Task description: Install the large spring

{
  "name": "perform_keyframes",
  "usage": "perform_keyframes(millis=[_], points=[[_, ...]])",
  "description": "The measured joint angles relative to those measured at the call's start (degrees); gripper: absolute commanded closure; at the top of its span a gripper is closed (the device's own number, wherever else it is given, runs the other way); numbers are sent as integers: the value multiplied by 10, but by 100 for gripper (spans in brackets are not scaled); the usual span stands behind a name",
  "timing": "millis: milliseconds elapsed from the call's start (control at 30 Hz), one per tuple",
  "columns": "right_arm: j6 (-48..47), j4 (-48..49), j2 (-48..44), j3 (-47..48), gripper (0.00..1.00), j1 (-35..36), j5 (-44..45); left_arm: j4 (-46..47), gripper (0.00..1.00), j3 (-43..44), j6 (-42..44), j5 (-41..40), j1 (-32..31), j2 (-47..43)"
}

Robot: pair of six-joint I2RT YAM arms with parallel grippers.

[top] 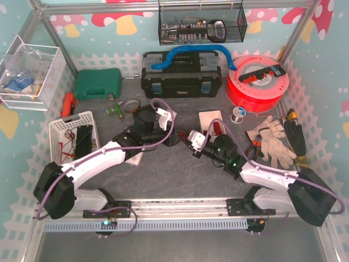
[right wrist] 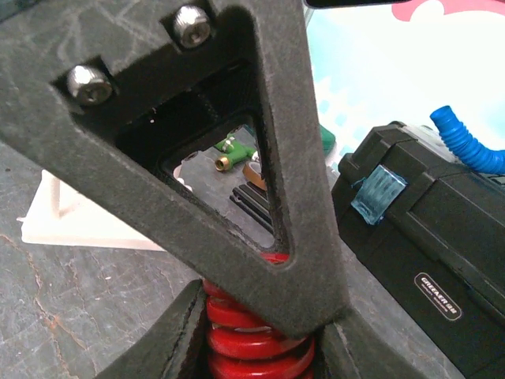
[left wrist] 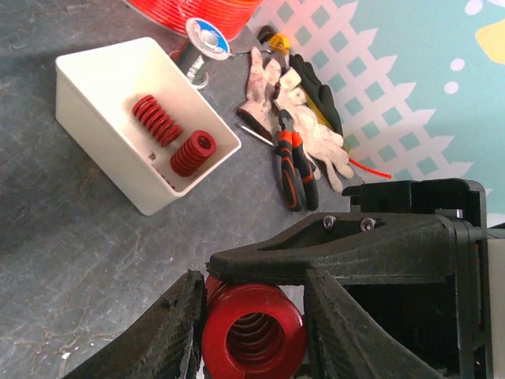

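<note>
The large red spring sits between the two black fingers of my left gripper, seen end-on down its bore. It also shows in the right wrist view, side-on, with its coils filling the gap of my right gripper. Both grippers meet nose to nose at the table's middle, the left gripper and the right gripper, each one's finger crossing the other's view. Only the right one is shut on the spring; the left one is still part open around it. A white bin behind holds two smaller red springs.
A black toolbox with a blue hose stands at the back and also shows in the right wrist view. A red spool, gloves and pliers lie on the right. A white basket and a green case are on the left.
</note>
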Motion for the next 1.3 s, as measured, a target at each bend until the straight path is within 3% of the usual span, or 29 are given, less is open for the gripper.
perform_keyframes(millis=[133, 233, 367, 533, 700, 867, 1033, 1167, 1300], points=[[0, 0, 1, -4, 100, 1, 5, -9, 64, 4, 0, -1, -1, 6], [0, 2, 4, -4, 100, 1, 12, -14, 55, 10, 0, 0, -1, 12], [0, 3, 11, -4, 100, 3, 24, -26, 53, 12, 1, 1, -3, 18], [0, 3, 12, -4, 100, 4, 33, -46, 63, 16, 3, -4, -5, 23], [-1, 6, 12, -4, 100, 4, 36, -55, 66, 29, 4, -4, -6, 31], [-2, 2, 20, -4, 99, 3, 37, -67, 84, 37, 7, -3, -5, 43], [-2, 2, 28, -4, 72, 3, 31, -79, 99, 37, 6, -5, -4, 43], [2, 1, 30, -2, 43, 5, 30, -87, 100, 37, 7, -14, -5, 36], [19, -19, 22, 8, 25, 10, 43, -106, 100, 37, 7, -39, -4, 17]])
